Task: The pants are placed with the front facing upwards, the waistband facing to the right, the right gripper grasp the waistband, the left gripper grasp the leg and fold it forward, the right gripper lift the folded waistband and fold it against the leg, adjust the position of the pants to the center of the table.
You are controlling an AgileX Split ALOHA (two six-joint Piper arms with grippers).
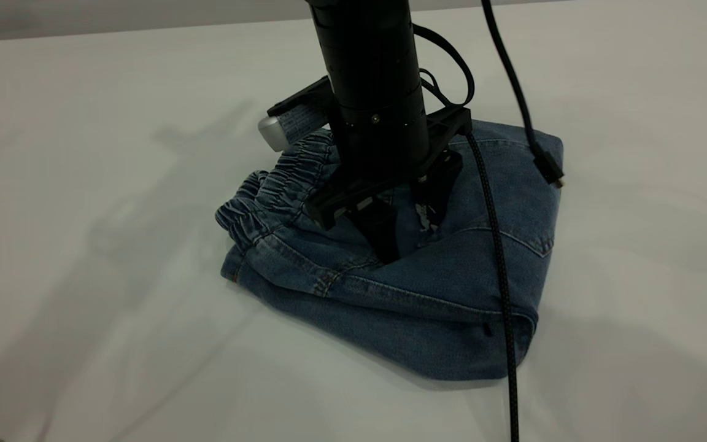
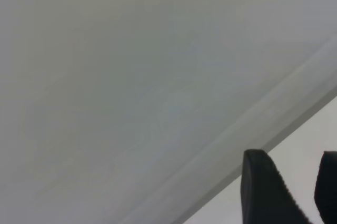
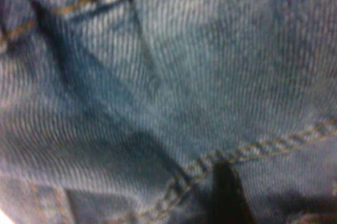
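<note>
You are looking at a plain pale table (image 1: 114,184) with one thing lying flat on it: the folded blue denim pants (image 1: 452,294), near the middle of its surface. The gathered waistband (image 1: 274,190) sits on top of the fold toward the left, just above the lower layer's edge.

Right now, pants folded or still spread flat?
Folded. The pants lie as a compact stacked bundle on the table, the waistband on top at the exterior view's left, and the right pincer pressing down mid-bundle.
</note>
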